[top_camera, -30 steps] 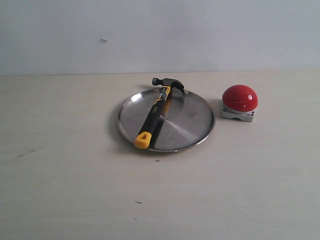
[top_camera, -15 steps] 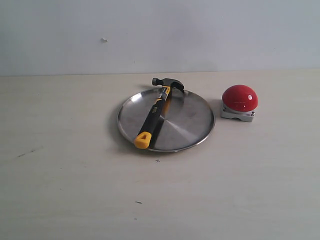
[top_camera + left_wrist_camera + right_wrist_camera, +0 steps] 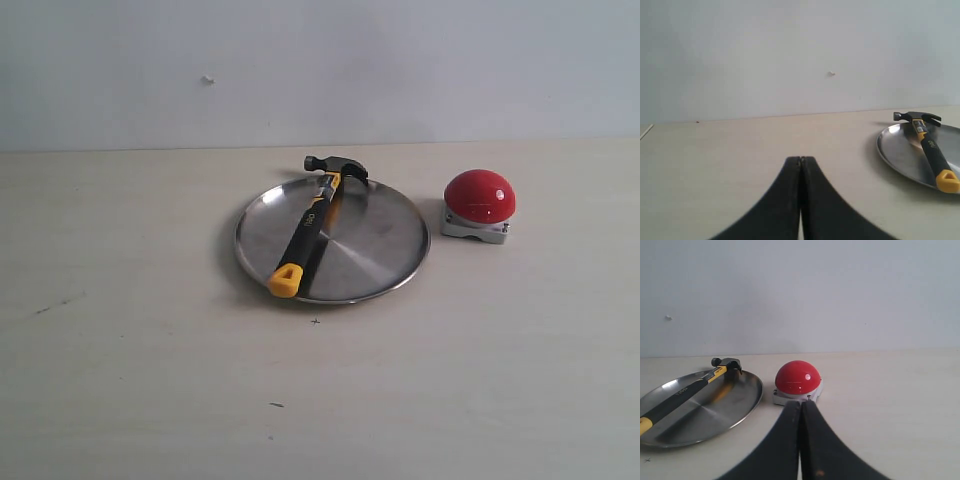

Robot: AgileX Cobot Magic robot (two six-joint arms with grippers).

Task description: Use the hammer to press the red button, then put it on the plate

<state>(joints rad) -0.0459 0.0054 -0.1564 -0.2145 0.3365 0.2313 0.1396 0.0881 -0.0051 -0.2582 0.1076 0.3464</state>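
Exterior view: I am seeing a round, shallow silver metal plate on a pale wooden table against a plain white wall. A claw hammer with a dark steel head and a black handle with a yellow end is lying across the plate. Its head is resting over the plate's far rim and its yellow end is sitting at the near rim. A glossy red button, dome-shaped on a small grey square base, is standing just beside the plate, clear of its rim, on the right arm's side. Neither arm is showing here.

Left wrist view: the left gripper is held high over bare table well apart from the plate, jaws pressed together, gripping nothing.

Right wrist view: the right gripper is pointing at the button with the plate beside it, jaws likewise pressed together and empty.

My reading: I cannot tell whether the button has been pressed. If it has not, I am planning to open the jaws first, take the handle mid-length above the plate, lift clear of the rim, then bring the head straight down on the dome.

Count: one hammer, one plate, one button, two grippers.
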